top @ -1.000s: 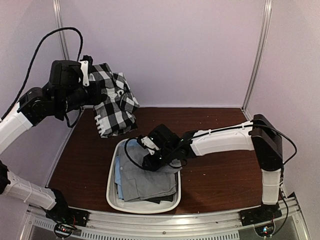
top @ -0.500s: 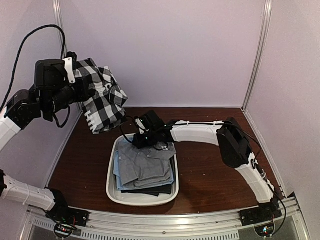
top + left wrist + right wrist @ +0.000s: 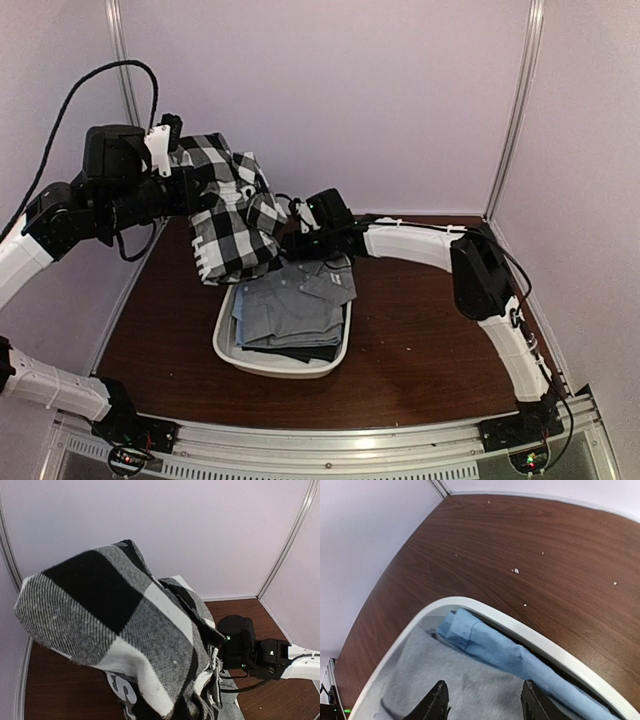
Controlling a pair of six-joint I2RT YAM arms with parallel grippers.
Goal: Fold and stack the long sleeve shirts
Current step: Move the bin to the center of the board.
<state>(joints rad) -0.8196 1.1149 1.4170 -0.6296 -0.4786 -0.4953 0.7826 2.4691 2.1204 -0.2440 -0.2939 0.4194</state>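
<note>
My left gripper holds the black-and-white checked shirt bunched in the air over the table's back left; the cloth hides its fingers. The shirt fills the middle of the left wrist view. The grey shirt lies folded on top of the pile in the white tub, and a corner drapes over the far right rim. My right gripper is open and empty at the tub's far end. In the right wrist view it hovers just above the grey cloth.
A light blue garment lies under the grey shirt along the tub's rim, with dark cloth at the bottom of the pile. The brown table has walls at the back and left. The right arm shows in the left wrist view.
My right gripper moved from over the tub's middle to its far end. My left arm swung the checked shirt left, then back right toward the tub. The tub has shifted slightly away.
</note>
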